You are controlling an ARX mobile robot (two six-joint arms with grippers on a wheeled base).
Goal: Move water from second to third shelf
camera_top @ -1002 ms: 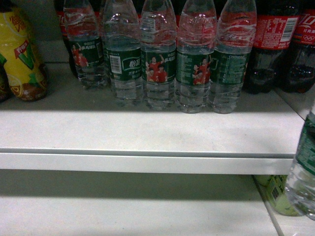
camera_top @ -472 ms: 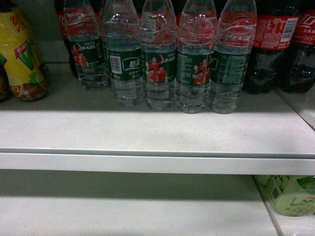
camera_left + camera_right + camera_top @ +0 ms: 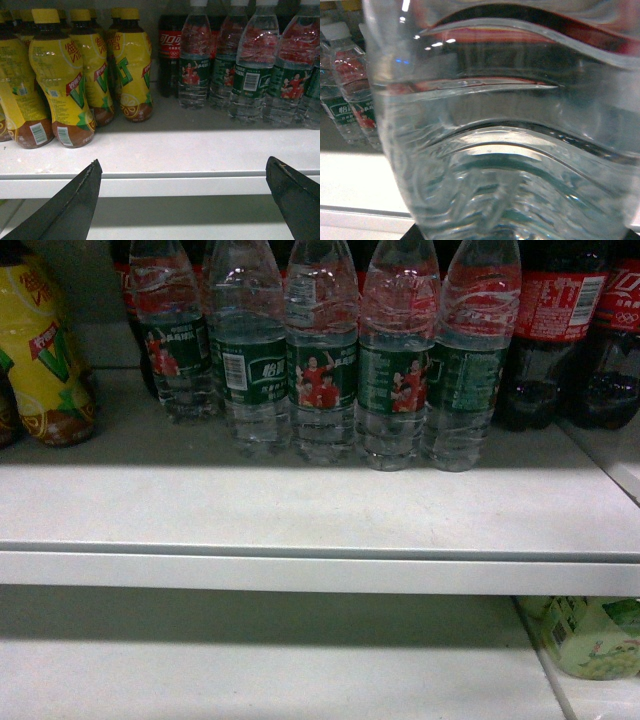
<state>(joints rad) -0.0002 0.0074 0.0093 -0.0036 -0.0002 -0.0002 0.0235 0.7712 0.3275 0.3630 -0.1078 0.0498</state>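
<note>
One water bottle (image 3: 510, 150), clear ribbed plastic with water inside, fills the right wrist view at very close range; of the right gripper only the dark fingertips show, at the bottom edge on both sides of the bottle, so whether its fingers are clamped on this bottle cannot be told, though the closeness suggests it is carried there. It is out of the head view, so its place relative to the shelves is uncertain. Five like bottles, the row of water bottles (image 3: 325, 370), stand upright side by side at the far part of the upper shelf (image 3: 300, 510), green labels facing out. Right of the row: dark cola bottles (image 3: 560, 330) with red labels. Left of it: yellow tea bottles (image 3: 65, 80), grouped at the far left. Below: the lower shelf (image 3: 250, 670), with a pale green pack (image 3: 590, 635) at its right edge. The left gripper (image 3: 185, 195) hangs in front of the upper shelf's near lip, fingers spread wide, holding nothing. Step in hand, by judgement: carrying the bottle down to the lower shelf. Done well, it stays upright, passes under the upper shelf's lip, clears the green pack, and is released only once its base rests flat.
</note>
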